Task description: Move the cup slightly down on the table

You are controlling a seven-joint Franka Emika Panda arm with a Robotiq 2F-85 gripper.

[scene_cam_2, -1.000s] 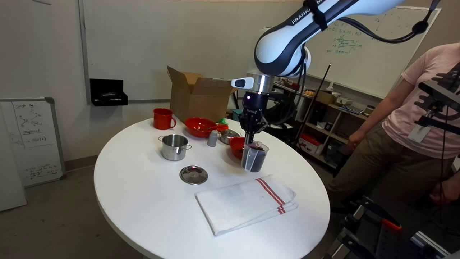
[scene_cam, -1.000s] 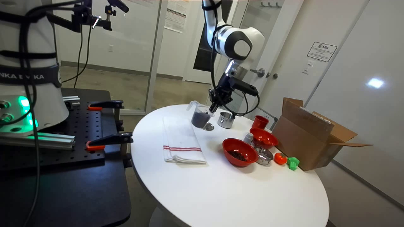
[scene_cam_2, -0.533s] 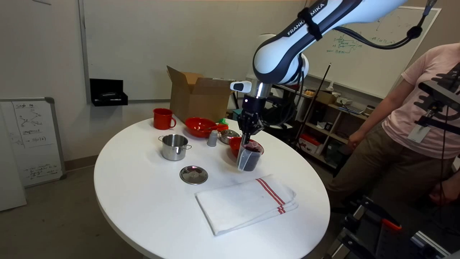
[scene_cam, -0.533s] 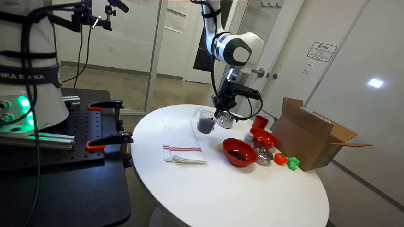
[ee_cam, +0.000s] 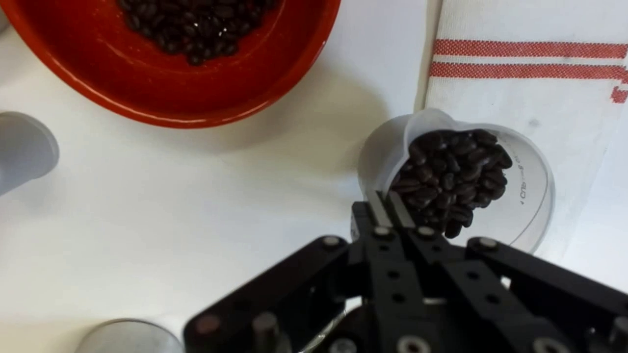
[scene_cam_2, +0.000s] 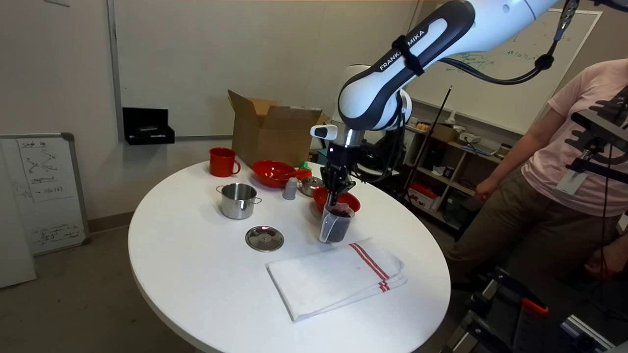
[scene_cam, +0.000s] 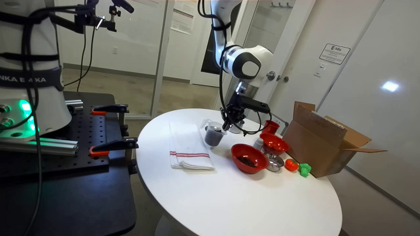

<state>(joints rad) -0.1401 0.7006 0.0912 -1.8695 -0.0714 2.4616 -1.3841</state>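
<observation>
The cup [scene_cam: 213, 139] is a cloudy clear measuring cup, part-filled with dark beans, so it looks dull grey. It also shows in an exterior view [scene_cam_2: 339, 229] and in the wrist view [ee_cam: 380, 149]. My gripper [ee_cam: 387, 200] is shut on its rim, one finger inside and one outside; the gripper also shows in both exterior views [scene_cam: 225, 127] [scene_cam_2: 331, 201]. The cup is nearly upright, between the red bowl and the towel. I cannot tell whether its base touches the round white table [scene_cam_2: 206, 279].
A red bowl [ee_cam: 196, 117] with beans stands beside the cup. A folded white towel [scene_cam_2: 319, 284] lies close by. A steel pot [scene_cam_2: 237, 203], its lid [scene_cam_2: 265, 239], a small grey shaker [scene_cam_2: 290, 189], another red bowl [scene_cam_2: 270, 181], a red mug [scene_cam_2: 222, 163] and a cardboard box [scene_cam_2: 284, 142] are around.
The arm has come down, and the cup with it. In an exterior view the cup first shifted toward the red bowl, then sank lower. The grip stays the same; the other objects have not moved.
</observation>
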